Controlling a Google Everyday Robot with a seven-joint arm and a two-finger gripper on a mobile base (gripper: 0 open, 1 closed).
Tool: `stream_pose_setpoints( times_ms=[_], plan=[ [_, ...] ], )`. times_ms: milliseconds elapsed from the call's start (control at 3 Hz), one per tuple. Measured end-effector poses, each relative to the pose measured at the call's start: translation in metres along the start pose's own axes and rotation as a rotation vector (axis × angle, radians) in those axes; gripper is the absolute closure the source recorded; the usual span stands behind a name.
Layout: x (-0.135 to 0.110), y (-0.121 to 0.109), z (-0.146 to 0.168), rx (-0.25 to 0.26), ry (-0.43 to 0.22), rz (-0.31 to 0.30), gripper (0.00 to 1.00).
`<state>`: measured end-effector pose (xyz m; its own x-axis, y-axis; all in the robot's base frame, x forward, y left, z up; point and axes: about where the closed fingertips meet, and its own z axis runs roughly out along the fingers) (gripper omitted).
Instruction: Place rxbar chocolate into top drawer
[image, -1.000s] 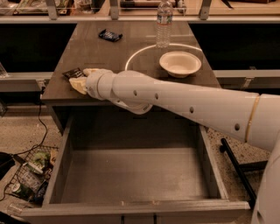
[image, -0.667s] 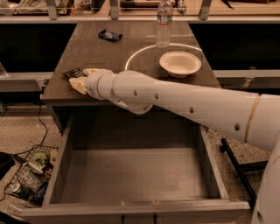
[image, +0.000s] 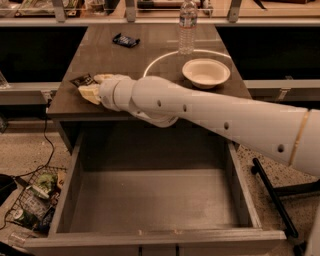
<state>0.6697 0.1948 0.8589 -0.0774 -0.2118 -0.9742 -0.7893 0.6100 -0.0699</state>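
Rxbar chocolate (image: 82, 79): flat black wrapper at the front left corner of the tabletop (image: 100, 55), with only its left end showing beyond the gripper (image: 93, 86). It appears to lie flat on the wood. Its long axis seems to run roughly along the table's front edge, though too little is exposed for you to be sure. The gripper is at that same corner, right over the bar, with the white arm reaching in from your right. You cannot tell whether the shut gripper is clamped on the wrapper or has closed beside it. Top drawer (image: 150, 200): pulled fully out directly beneath the table's front edge, bottom bare. It lies below the gripper, forward of it and to the right, so the coming move is out past the table edge and down. Also on the tabletop, well apart from the bar: small dark wrapper (image: 125, 40), water bottle (image: 187, 25) and pale bowl (image: 206, 72). Change from a second ago: the gripper has closed and the arm has shifted slightly, with the bar still at the same corner.
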Motion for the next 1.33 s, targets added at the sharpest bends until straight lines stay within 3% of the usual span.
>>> stream_pose_setpoints(
  times_ms=[333,667,1000,1333],
  plan=[
    [-0.032,-0.008,-0.039,-0.026,-0.019,-0.059,1.00],
    [-0.039,-0.005,-0.081,-0.113,-0.036,-0.109,1.00],
    [-0.020,0.018,-0.123,-0.211,-0.051,-0.142,1.00],
    [0.043,0.048,-0.185,-0.309,-0.035,-0.157,1.00]
  ],
)
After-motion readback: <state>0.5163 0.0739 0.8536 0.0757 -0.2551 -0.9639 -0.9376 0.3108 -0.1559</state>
